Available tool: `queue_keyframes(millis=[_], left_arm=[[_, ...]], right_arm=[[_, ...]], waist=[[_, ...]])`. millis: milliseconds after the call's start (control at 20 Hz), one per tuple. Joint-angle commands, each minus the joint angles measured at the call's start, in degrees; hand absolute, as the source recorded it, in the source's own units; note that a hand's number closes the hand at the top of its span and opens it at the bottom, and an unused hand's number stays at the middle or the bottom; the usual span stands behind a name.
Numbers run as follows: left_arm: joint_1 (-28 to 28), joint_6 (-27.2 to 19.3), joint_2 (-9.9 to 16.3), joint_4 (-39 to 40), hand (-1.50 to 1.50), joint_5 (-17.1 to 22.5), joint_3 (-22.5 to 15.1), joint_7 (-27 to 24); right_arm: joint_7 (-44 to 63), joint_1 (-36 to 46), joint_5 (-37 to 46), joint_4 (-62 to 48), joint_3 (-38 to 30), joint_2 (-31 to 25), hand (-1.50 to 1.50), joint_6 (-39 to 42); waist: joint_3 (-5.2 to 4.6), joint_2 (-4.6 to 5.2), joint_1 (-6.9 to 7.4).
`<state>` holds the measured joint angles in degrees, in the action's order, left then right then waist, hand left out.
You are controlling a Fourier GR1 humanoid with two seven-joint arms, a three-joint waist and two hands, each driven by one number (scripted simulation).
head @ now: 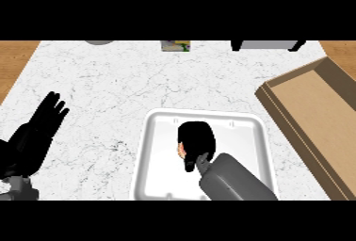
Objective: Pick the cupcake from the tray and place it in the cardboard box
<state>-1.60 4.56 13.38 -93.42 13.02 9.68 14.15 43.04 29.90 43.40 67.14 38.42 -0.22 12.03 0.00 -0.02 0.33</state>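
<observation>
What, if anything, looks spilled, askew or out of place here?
Nothing stands out. The white tray sits flat on the counter, the cardboard box lies open beside it, and the right robot hand covers the cupcake. The left robot hand rests open.

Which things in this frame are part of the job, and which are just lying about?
Job: white tray; cupcake, mostly hidden under the right hand; cardboard box.

Lying about: resting left hand; grey object, small item, dark-framed thing along the counter's far edge.
</observation>
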Motion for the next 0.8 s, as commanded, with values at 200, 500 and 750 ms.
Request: queue_keyframes(millis=[200, 500, 750], left_arm=[[0.34, 0.78, -0.22, -0.01, 0.00, 0.35, 1.31, 0.44], [0.68, -0.86, -0.66, -5.24, 0.00, 0.49, 0.80, 4.82], [-3.54, 2.14, 0.68, 4.44, 0.00, 0.75, 3.12, -0.09]], right_arm=[[-4.60, -0.69, 4.01, -6.24, -5.57, -0.73, 1.50, -5.25], [-9.40, -4.14, 1.42, -2.32, -13.75, -11.34, 1.50, -4.06], [-5.73, -0.58, 6.13, -1.03, -15.03, -10.11, 1.50, -2.94]], waist=[[0.00, 0.06, -0.02], [0.02, -0.03, -0.19], [-0.02, 0.04, -0.33]])
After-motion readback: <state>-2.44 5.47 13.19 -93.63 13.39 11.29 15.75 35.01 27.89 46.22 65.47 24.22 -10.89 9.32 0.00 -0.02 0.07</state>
